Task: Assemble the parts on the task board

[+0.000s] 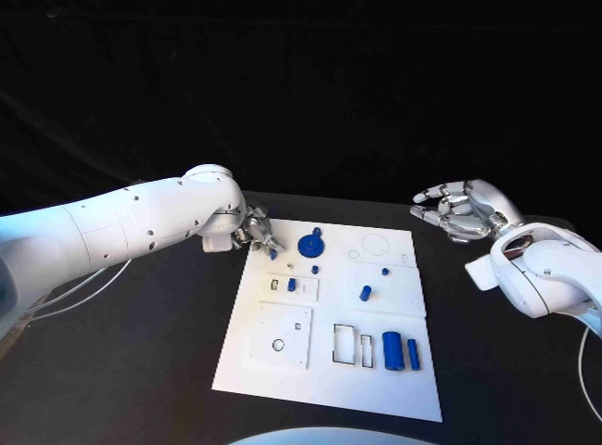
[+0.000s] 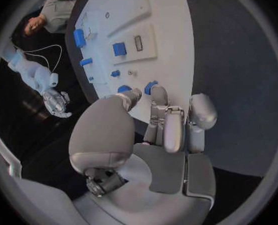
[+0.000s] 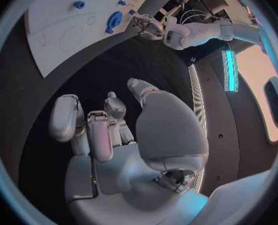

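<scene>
**Left hand at the board's far corner, grasp unconfirmed**

I see my silver left hand (image 1: 252,229) at the far left corner of the flat white rectangular task board (image 1: 301,371), its fingertips down beside a small blue part (image 1: 274,251) and near the round blue disc part (image 1: 312,246). In the left wrist view the fingers (image 2: 174,127) curl over the board edge close to two small blue pieces, but I cannot tell whether they grip one or only touch it. My silver right hand (image 1: 464,210) hovers off the board's far right corner above the black table (image 1: 127,371), fingers loosely apart and holding nothing.

The other blue parts lie across the board: small pegs in the middle, two blue cylinders (image 1: 401,351) on their sides near the right edge.

My worry is a half-made pinch. If I lift now, the little piece may slip and roll off the edge onto the table. Pressing at the corner could also shift the board and nudge the disc.
</scene>
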Robot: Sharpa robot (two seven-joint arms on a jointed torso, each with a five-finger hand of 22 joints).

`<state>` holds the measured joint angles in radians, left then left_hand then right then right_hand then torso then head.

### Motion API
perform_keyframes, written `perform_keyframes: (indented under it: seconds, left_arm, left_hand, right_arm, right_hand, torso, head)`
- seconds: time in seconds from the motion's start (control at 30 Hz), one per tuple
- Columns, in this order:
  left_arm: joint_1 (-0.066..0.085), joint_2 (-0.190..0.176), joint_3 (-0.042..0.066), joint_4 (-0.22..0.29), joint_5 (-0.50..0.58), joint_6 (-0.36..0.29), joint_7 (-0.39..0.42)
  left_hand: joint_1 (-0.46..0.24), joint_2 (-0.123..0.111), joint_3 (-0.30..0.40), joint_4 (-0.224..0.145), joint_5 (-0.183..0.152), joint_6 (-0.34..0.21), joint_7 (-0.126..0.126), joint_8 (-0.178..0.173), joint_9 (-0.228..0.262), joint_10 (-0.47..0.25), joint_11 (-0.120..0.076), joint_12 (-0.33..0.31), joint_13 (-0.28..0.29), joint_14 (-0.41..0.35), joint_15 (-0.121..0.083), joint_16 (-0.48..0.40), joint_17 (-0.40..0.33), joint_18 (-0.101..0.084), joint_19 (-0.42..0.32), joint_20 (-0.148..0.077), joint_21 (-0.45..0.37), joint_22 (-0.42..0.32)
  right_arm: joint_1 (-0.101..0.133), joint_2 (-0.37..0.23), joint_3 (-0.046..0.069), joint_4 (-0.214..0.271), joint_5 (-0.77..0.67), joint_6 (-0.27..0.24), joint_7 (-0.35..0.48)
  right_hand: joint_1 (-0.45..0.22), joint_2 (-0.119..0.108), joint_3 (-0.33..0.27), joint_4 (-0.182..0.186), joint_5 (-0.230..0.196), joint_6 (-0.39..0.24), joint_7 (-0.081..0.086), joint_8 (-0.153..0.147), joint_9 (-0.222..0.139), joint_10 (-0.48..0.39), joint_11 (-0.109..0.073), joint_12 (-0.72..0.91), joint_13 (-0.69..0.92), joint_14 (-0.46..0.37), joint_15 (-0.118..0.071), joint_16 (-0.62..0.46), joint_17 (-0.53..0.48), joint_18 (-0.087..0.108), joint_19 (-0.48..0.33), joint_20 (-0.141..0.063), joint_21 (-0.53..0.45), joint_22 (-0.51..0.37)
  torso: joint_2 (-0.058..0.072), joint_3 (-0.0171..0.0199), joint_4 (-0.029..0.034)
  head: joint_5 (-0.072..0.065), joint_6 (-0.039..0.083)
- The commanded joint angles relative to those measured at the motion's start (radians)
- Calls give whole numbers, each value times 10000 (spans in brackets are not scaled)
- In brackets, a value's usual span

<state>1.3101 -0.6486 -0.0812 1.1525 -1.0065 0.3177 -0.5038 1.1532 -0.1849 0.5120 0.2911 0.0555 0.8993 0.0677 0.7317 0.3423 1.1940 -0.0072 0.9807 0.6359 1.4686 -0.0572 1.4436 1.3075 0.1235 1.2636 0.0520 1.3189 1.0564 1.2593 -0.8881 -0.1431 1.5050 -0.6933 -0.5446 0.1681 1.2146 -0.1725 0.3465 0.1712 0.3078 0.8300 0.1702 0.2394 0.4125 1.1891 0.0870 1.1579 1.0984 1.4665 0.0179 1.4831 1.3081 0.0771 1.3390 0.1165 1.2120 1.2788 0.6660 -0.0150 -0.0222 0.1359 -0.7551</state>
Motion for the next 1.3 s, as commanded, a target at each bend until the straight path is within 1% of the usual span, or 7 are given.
perform_keyframes:
  seconds: [0.03,0.27,0.53,0.7,0.83,1.0,1.3]
  left_arm:
    - [-1,21,3,13,-165,174,-14]
    - [-1,25,3,41,-217,110,-7]
    - [-2,45,3,28,-170,-39,6]
    - [-3,64,3,6,-152,-18,4]
    - [-9,110,-4,-51,-146,75,-4]
    - [-58,178,-41,-122,-143,251,-21]
    - [-93,204,-72,-149,-158,464,-43]
  left_hand:
    - [22,-134,127,-7,11,5,-30,68,25,77,-3,89,83,421,-76,38,315,-186,37,-23,64,26]
    - [178,-220,368,-16,6,-41,-48,203,75,92,-20,233,227,421,-91,36,315,-192,38,-36,89,67]
    - [555,-77,893,-58,4,-154,-75,411,150,64,-46,342,314,422,-114,34,317,-195,28,-59,113,105]
    - [859,-64,1247,-127,4,-251,-89,539,197,41,-59,374,336,422,-126,33,319,-200,30,-72,133,143]
    - [904,-74,1314,-137,0,-262,-92,569,207,94,-62,455,456,423,-128,33,320,-205,42,-73,146,169]
    - [913,-92,1334,-138,-2,-258,-94,589,215,123,-63,494,504,423,-129,32,320,-207,49,-74,153,182]
    - [926,-111,1354,-144,-1,-265,-95,603,220,113,-65,483,477,422,-130,31,317,-207,48,-75,155,184]
  right_arm:
    - [-6,7,0,2,-45,117,21]
    - [-9,14,-1,0,-45,120,22]
    - [-11,21,-1,-4,-45,129,19]
    - [-12,23,-1,-5,-45,138,15]
    - [-13,23,-1,-6,-45,142,15]
    - [-14,11,-1,-1,-45,146,13]
    - [-16,-6,-1,8,-45,145,12]
  right_hand:
    - [75,0,-1,59,55,-81,-11,62,-11,19,-32,42,-13,444,-84,-65,324,160,-43,-14,-34,15]
    - [75,0,-1,59,55,-81,-11,62,-11,19,-32,42,-13,444,-84,-65,324,160,-43,-14,-34,15]
    - [75,0,-1,59,55,-81,-11,62,-11,19,-32,42,-13,444,-84,-65,324,160,-43,-14,-34,15]
    - [68,1,0,76,84,-82,-11,77,-12,36,-32,62,1,447,-84,-64,331,159,-39,-15,-35,18]
    - [68,1,0,76,84,-82,-11,77,-12,36,-32,62,1,447,-84,-64,331,159,-39,-15,-35,18]
    - [68,1,0,76,84,-82,-11,77,-12,36,-32,62,1,447,-84,-64,331,159,-39,-15,-35,18]
    - [68,1,0,76,84,-82,-11,77,-12,36,-32,62,1,447,-84,-64,331,159,-39,-15,-35,18]
  torso:
    - [-2,-4,-2]
    - [-4,5,0]
    - [-12,11,4]
    - [-15,12,-2]
    - [-10,5,-8]
    - [3,-1,-18]
    - [-7,3,1]
  head:
    - [-4,-7]
    - [8,-23]
    - [12,-32]
    - [24,-40]
    - [24,-52]
    - [2,-60]
    - [-18,-98]
